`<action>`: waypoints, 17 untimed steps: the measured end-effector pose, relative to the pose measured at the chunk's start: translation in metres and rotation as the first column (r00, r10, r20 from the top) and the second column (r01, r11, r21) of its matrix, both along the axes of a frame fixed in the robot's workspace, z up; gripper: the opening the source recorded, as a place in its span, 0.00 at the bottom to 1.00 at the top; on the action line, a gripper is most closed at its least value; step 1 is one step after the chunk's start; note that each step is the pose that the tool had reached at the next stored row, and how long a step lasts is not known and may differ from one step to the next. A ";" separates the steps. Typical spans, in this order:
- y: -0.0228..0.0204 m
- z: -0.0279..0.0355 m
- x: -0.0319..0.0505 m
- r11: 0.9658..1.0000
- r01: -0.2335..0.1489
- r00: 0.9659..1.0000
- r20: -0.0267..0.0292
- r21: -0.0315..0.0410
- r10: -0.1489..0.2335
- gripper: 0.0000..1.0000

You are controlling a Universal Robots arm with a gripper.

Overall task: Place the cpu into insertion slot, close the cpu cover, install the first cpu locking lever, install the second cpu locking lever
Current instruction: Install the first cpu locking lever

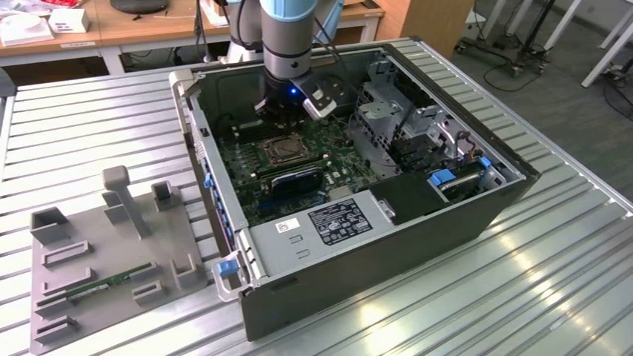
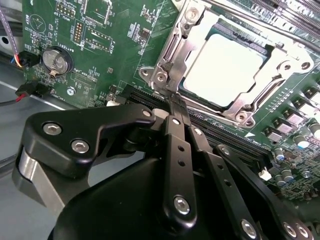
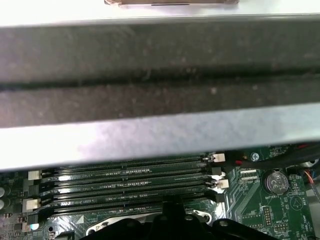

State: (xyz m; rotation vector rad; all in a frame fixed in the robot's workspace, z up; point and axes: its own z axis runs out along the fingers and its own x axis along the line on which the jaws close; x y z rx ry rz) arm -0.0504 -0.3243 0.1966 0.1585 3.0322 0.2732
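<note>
In the second wrist view the cpu (image 2: 227, 65) lies flat in its socket, pale metal face up. The cpu cover (image 2: 172, 47), a silvery frame, is down around it. A thin metal lever rod (image 2: 265, 26) runs along one side of the socket. My gripper (image 2: 170, 100) is shut, its black fingertips together at a corner of the cover, touching or just above it. In the exterior view the gripper (image 1: 281, 122) hangs inside the open computer case, just behind the socket (image 1: 283, 150) on the green board.
Drive cage (image 1: 396, 122) and power supply (image 1: 331, 221) crowd the case on the exterior view's right. A grey fixture plate (image 1: 109, 259) with a green memory stick (image 1: 107, 284) lies outside on the exterior view's left. Memory slots (image 3: 125, 186), case wall (image 3: 160, 75) and coin battery (image 2: 55, 60) are close.
</note>
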 end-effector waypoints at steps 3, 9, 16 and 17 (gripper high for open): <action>-0.0001 -0.0002 0.0000 1.000 0.000 1.000 0.000 -0.001 0.000 0.11; 0.0000 0.0002 0.0001 1.000 0.000 1.000 0.000 -0.001 0.000 0.11; 0.0042 0.0028 0.0000 1.000 0.000 1.000 0.000 -0.001 0.000 0.11; 0.0057 0.0029 0.0000 1.000 0.000 1.000 0.000 -0.001 0.000 0.11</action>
